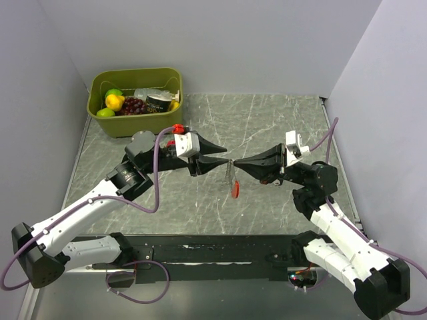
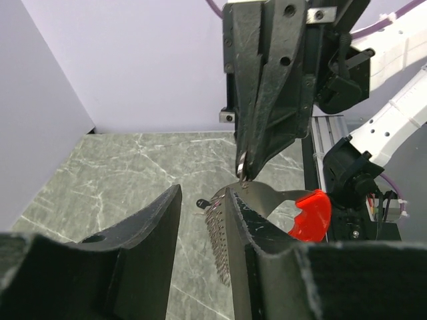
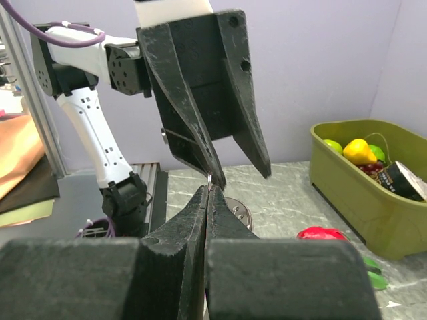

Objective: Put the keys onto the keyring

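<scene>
The keyring hangs above the table's middle, its slim red fob (image 1: 235, 190) lowest. In the left wrist view its silvery bead chain (image 2: 219, 240) dangles against the inner face of my left gripper's right-hand finger (image 2: 250, 227), and a flat silvery piece leads to the red fob (image 2: 311, 215). My right gripper (image 1: 233, 163) (image 3: 208, 190) is shut on the keyring's top, with a bit of metal showing at its tips. Facing it tip to tip, my left gripper (image 1: 223, 155) (image 2: 203, 193) stands open. I cannot make out separate keys.
An olive bin (image 1: 137, 127) of toy fruit stands at the back left. A red strawberry toy (image 1: 177, 128) lies near the left arm. Walls close in on three sides.
</scene>
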### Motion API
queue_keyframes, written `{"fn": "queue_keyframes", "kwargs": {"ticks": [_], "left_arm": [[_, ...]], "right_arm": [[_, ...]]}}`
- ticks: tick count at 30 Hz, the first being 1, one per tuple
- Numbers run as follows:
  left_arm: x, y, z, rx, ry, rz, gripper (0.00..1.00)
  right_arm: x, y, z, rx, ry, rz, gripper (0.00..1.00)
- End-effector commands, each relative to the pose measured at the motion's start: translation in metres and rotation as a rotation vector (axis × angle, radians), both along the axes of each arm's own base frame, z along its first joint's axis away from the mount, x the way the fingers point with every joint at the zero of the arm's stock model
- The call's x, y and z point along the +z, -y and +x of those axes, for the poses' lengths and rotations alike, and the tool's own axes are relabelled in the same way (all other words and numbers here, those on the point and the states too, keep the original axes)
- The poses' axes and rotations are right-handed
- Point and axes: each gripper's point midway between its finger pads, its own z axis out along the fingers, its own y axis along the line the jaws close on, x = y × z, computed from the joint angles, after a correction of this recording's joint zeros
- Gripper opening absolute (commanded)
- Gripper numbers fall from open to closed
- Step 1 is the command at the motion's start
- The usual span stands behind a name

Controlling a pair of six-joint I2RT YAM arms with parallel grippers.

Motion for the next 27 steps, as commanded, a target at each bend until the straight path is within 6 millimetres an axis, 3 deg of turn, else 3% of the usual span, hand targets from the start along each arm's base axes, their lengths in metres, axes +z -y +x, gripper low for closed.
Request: {"fn": "queue_keyframes", "kwargs": {"ticks": [1, 6, 17, 27], "left_arm": [[0.027, -0.006, -0.014, -0.05, 0.069, -0.035, 0.38], [0.026, -0.003, -0.021, -0.102, 0.062, -0.022, 0.36], [0.02, 0.005, -0.017, -0.113, 0.026, -0.023, 0.32], [0.021, 0.01, -0.01, -0.103, 0.026, -0.014, 0.14]], "right_arm": [[0.009, 0.003, -0.003, -0.016, 0.046, 0.03, 0.0], [0.009, 0.002, -0.001, -0.015, 0.036, 0.035, 0.0], [0.009, 0.001, 0.001, -0.016, 0.027, 0.041, 0.0], [0.01, 0.001, 0.001, -0.013, 0.032, 0.039, 0.0]]}}
